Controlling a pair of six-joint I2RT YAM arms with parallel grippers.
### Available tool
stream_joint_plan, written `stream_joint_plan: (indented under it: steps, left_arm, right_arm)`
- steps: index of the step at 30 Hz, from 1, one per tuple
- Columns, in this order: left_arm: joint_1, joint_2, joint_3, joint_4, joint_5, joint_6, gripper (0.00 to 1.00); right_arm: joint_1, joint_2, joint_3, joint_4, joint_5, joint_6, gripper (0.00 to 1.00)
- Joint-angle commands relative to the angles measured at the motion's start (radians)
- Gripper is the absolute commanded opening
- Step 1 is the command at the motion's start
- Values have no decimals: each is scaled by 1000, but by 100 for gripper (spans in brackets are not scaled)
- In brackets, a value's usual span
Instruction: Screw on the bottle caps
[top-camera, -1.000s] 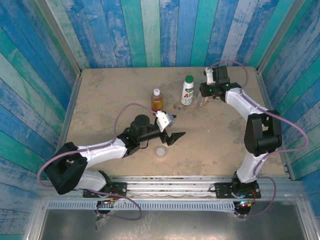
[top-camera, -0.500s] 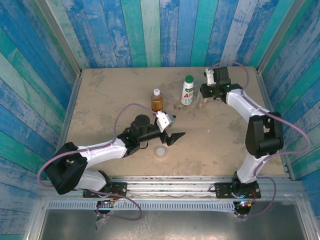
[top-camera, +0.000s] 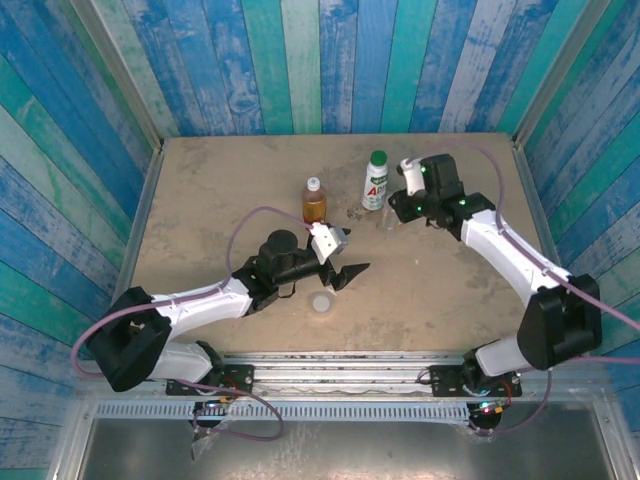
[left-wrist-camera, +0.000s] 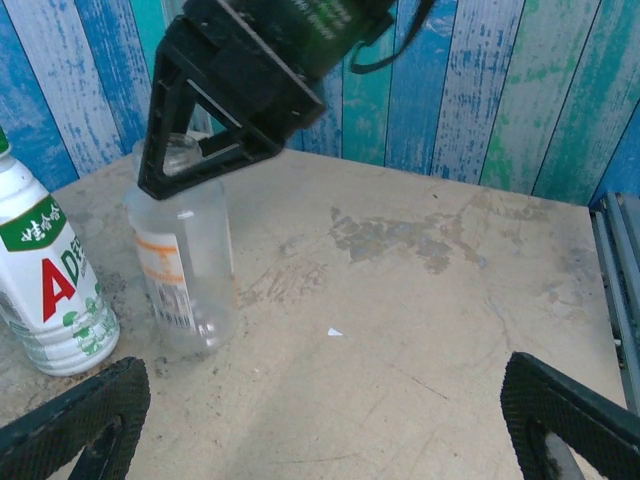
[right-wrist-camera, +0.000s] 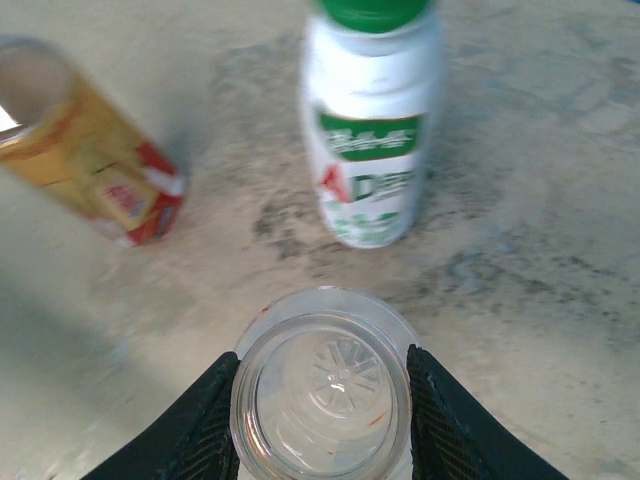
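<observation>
The short clear bottle (right-wrist-camera: 322, 385) hangs uncapped off the table, and my right gripper (right-wrist-camera: 322, 400) is shut on its neck from above. From the left wrist view the same clear bottle (left-wrist-camera: 185, 260) hangs from the right gripper (left-wrist-camera: 250, 90). Just beyond it stands the white bottle (top-camera: 375, 185) with the dark green cap (top-camera: 377, 157) on top. The amber bottle (top-camera: 314, 203) carries the tiny white cap (top-camera: 313, 183). The pale grey cap (top-camera: 322, 302) lies loose on the table. My left gripper (top-camera: 345, 272) hovers open just right of and beyond it, with nothing between its fingers (left-wrist-camera: 70, 420).
The tan table (top-camera: 220, 200) is walled by blue-green planks (top-camera: 300, 60) at the back and sides. A metal rail (top-camera: 340, 370) runs along the near edge. Bare table lies at the left and in front of the right arm.
My right arm has swung forward and left, its wrist turned, still holding the clear bottle beside the white one. The left arm has barely moved.
</observation>
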Motion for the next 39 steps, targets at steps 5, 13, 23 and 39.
stream_joint_plan:
  steps: [5,13,23,39]
  left_arm:
    - [50,75,-7,120,5,-19,94]
    - [89,178,6,227,59,9,98]
    - [102,218,-52,340,88,17,83]
    - [102,226,-67,350,121,6,75]
  right_arm:
    - [166,-83,33,-139,1,-6,40]
    - [322,-98,69,-182,-13,19,39]
    - [359,-92,108,-212,11,20,38]
    - [372,-92,110,-203,-30,72,38]
